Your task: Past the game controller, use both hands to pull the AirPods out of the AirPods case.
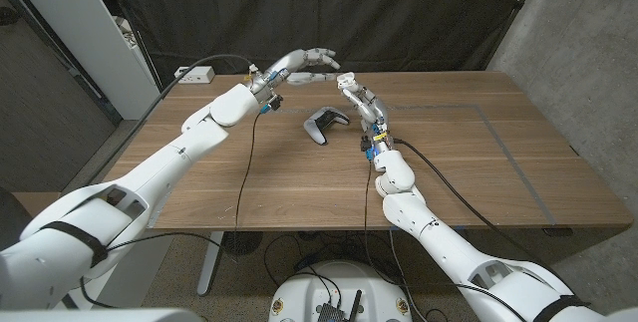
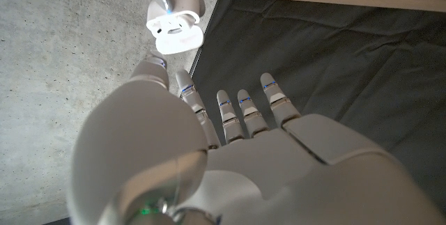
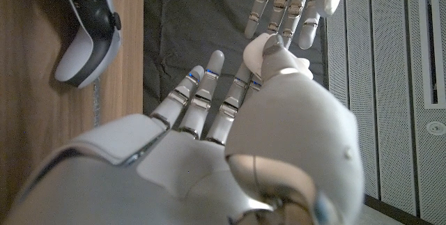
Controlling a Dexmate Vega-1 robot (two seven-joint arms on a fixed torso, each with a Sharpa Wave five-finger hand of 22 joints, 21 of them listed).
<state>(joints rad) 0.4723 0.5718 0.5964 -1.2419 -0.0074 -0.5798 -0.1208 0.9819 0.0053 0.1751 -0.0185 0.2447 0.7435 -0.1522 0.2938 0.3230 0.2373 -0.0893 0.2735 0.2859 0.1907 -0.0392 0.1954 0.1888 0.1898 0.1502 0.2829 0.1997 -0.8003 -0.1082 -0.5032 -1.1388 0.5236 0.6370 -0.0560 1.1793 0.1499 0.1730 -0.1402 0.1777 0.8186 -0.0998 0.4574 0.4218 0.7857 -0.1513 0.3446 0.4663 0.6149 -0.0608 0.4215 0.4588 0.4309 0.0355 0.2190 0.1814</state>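
Note:
Both hands are raised over the table's far side, beyond the white and black game controller point(image 1: 326, 125) point(image 3: 87, 26), which lies on the wooden table point(image 1: 469, 153). My right hand point(image 1: 351, 89) point(image 3: 237, 106) pinches the small white AirPods case point(image 2: 174, 28) point(image 3: 258, 49) between thumb and fingers. In the left wrist view the case's lid is open. My left hand point(image 1: 315, 60) point(image 2: 230, 120) hovers just left of and above the right hand, with its fingers point(image 3: 296, 2) stretched out and apart and nothing in them. The earbuds themselves I cannot make out.
A dark curtain point(image 1: 399, 13) hangs behind the table. A white shelf unit point(image 1: 110, 33) stands at the back left and a concrete wall point(image 1: 588, 43) on the right. A black cable point(image 1: 189, 71) runs along the left arm.

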